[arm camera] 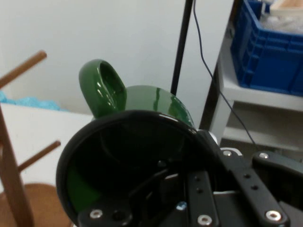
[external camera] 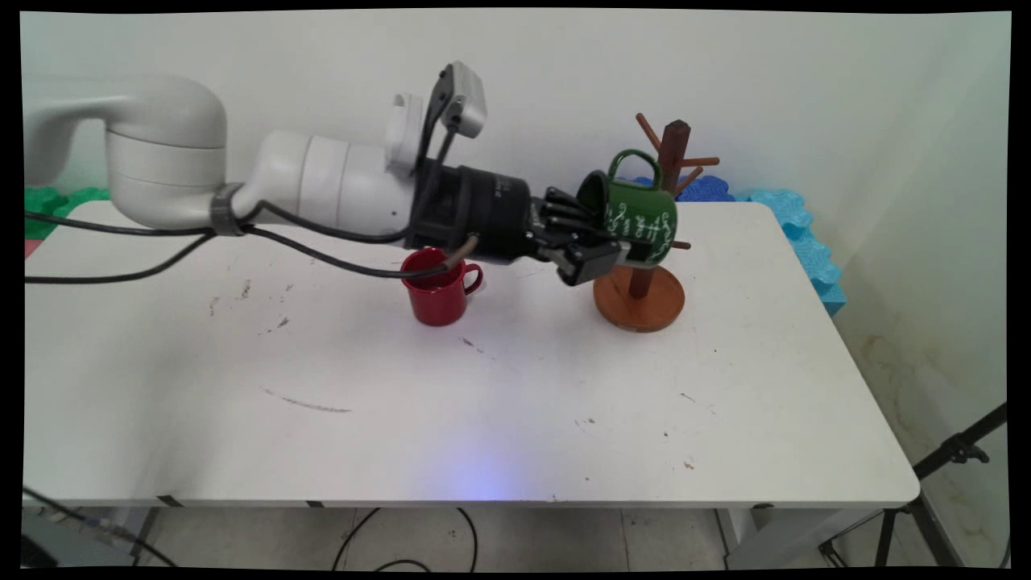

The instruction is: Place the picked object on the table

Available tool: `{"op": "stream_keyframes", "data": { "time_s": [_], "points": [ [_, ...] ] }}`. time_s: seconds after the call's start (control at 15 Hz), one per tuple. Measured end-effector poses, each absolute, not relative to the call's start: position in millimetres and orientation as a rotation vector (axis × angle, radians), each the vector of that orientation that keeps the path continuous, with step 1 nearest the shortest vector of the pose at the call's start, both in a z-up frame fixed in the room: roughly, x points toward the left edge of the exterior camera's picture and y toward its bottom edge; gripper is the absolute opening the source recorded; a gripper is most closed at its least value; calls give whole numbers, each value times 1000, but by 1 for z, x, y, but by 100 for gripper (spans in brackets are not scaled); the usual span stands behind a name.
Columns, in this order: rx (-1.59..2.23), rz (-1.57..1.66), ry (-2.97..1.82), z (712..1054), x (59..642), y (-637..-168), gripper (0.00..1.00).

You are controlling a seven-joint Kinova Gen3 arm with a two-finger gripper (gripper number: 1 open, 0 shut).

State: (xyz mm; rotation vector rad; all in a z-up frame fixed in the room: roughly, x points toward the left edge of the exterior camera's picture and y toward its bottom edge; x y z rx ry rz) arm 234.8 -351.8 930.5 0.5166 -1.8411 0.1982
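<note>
While the tool [external camera: 592, 242] grips a green mug [external camera: 640, 217], scuffs mark the white table [external camera: 483, 387].

Green mug [external camera: 642, 219]: glossy glazed ceramic, by look; dark shiny inside, white matt lettering on wall.
Red mug [external camera: 437, 296]: smooth, glossy, enamel-like.
Mug tree [external camera: 644, 274]: brown wood, pegs and post; base w/ slight sheen.
Gripper [external camera: 592, 242]: black matt plastic/metal, bright screw heads.
Table [external camera: 451, 419]: white, smooth, scuffed, matt.
</note>
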Motion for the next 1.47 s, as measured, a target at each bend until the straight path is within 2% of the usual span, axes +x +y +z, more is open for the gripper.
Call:
{"op": "stream_keyframes", "data": {
  "time_s": [0.87, 1.47],
  "points": [
    [517, 162, -2082, 993, 331, -352, 0],
    [466, 126, -2329, 999, 368, -346, 0]
  ]
}}
